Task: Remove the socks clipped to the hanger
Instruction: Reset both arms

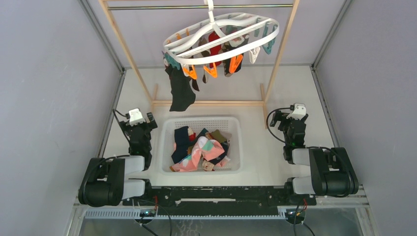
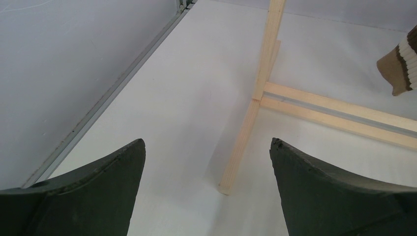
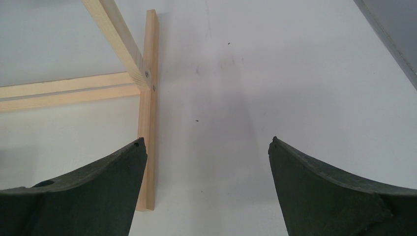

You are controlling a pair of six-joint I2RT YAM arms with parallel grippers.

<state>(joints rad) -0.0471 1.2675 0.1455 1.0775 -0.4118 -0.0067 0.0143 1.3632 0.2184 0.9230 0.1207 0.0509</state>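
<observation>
The hanger [image 1: 215,27] hangs by its hook from the metal rod [image 1: 162,7] at the top of the wooden rack [image 1: 209,103], tilted so that its left side dips lower than its right. Several socks are clipped under it: a long black sock [image 1: 181,91] dangles lowest at the left, a red sock [image 1: 215,46] sits near the middle, and orange clips [image 1: 236,63] and a teal clip [image 1: 269,46] show around the rim. Below and nearer the arms, a white mesh basket [image 1: 167,147] stands on the table [image 1: 295,78], holding a heap of socks [image 1: 199,147] in pink, navy, black and olive. The left wrist view catches the toe of a brown striped sock [image 2: 401,64] at its right edge, above the rack's base bar. The left gripper [image 2: 206,142] is beside the basket's left wall, its jaws spread wide with nothing between them, facing the rack's left foot. The right gripper [image 3: 205,140] is to the right of the basket, likewise spread wide and holding nothing, facing the rack's right foot.
</observation>
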